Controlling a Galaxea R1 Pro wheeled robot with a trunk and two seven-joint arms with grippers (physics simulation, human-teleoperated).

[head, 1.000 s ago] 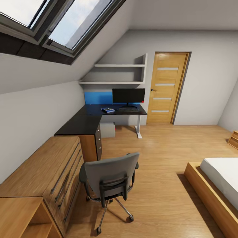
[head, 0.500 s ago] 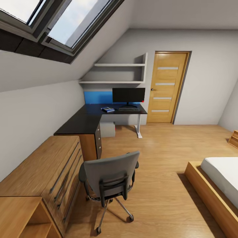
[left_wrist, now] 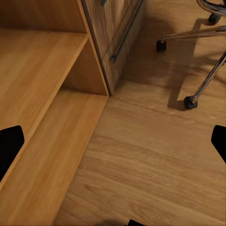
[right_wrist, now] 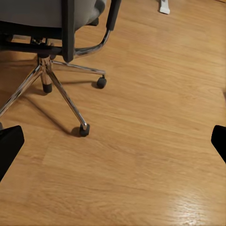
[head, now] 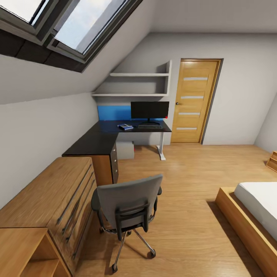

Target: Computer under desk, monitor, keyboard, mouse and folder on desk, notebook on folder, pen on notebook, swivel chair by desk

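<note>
Standing nearest, the chair (head: 129,204) sits on the wood floor (head: 192,184) with its grey back toward us, just right of the oak drawers (head: 57,200). Its chrome legs and casters show under both wrists. Left gripper (left_wrist: 113,146) hangs over the floor beside an open oak shelf (left_wrist: 37,94); fingertips (left_wrist: 9,143) sit wide apart at the frame edges, holding nothing. Right gripper (right_wrist: 113,143) hangs over bare floor near the chair base, fingertips (right_wrist: 9,141) also wide apart, nothing held. Bed (head: 250,215) at near right. Farther, the desk (head: 100,140) runs along the left wall and turns across the far wall. Computer (head: 125,150) sits under it. On the far part: monitor (head: 149,111), keyboard (head: 150,126) just in front of it, folder (head: 125,127) to the keyboard's left with something small and dark on top, too small to tell. Mouse not made out. Door (head: 194,102) far right, shelves (head: 134,84) above the desk.
</note>
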